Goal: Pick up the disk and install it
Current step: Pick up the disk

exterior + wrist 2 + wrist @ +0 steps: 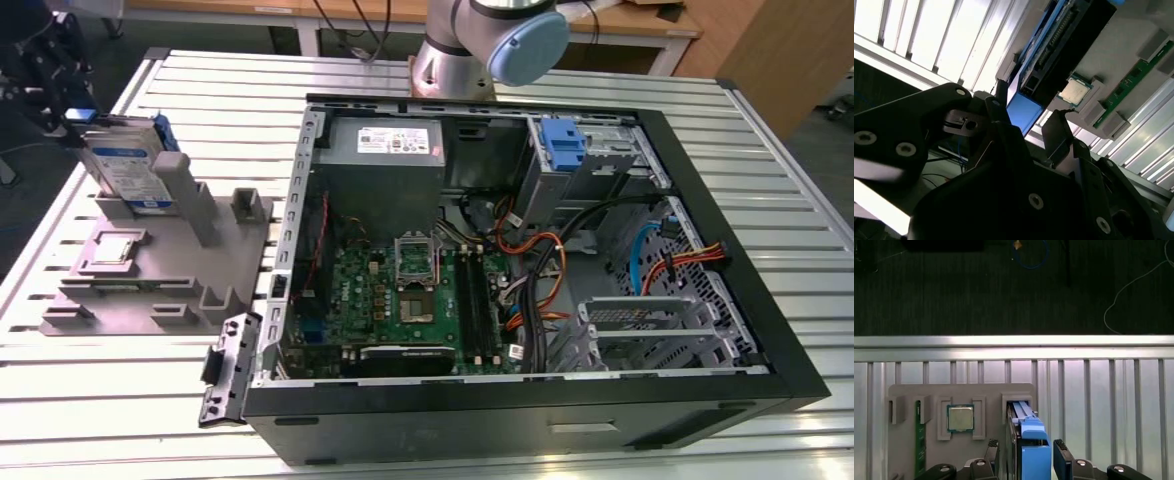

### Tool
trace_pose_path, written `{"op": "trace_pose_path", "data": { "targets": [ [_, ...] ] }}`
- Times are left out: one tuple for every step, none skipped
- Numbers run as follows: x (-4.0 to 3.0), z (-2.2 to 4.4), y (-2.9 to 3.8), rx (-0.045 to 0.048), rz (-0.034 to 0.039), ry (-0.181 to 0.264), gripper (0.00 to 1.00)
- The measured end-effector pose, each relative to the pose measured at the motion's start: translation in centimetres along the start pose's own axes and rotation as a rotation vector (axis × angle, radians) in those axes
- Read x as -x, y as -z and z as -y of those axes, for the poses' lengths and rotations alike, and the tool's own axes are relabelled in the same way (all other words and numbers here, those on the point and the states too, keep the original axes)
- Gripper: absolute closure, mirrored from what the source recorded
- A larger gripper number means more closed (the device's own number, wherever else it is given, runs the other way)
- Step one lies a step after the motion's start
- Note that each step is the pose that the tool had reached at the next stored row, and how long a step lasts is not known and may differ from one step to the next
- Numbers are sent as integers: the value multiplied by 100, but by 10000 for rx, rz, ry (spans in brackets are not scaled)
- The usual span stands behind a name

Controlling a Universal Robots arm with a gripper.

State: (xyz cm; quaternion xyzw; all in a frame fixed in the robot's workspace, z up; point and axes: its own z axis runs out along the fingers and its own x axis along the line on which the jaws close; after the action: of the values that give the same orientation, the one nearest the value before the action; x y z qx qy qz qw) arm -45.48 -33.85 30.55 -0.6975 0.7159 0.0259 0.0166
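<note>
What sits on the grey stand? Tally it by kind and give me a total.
disk: 1
processor chip: 1
green memory stick: 1
Total: 3

Blue against grey on a ribbed silver surface (pixel 107 400)
The disk (pixel 123 165) is showing silver-grey with a blue-and-white label and blue frame; the stand (pixel 160 280) is looking plain grey, the pincer (pixel 1026 444) black, the motherboard (pixel 387 300) green.
</note>
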Motion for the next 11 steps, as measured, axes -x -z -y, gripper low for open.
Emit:
{"op": "trace_pose_path", "data": {
  "targets": [
    [-1, -2, -16, -7, 3, 11, 45],
    [-2, -4, -32, -14, 6, 21, 45],
    [-3, -5, -49, -19, 8, 30, 45],
    [-4, -5, -67, -21, 10, 37, 45],
    [-5, -5, -85, -22, 14, 44, 45],
    [-6, -5, -102, -22, 16, 53, 45],
    [-7, -5, -117, -25, 17, 66, 45],
    [-8, -5, -131, -36, 17, 93, 45],
    [-9, -4, -142, -45, 17, 123, 45],
    [-5, -5, -148, -46, 17, 151, 45],
    [1, -5, -153, -46, 16, 164, 45]
  ]
}}
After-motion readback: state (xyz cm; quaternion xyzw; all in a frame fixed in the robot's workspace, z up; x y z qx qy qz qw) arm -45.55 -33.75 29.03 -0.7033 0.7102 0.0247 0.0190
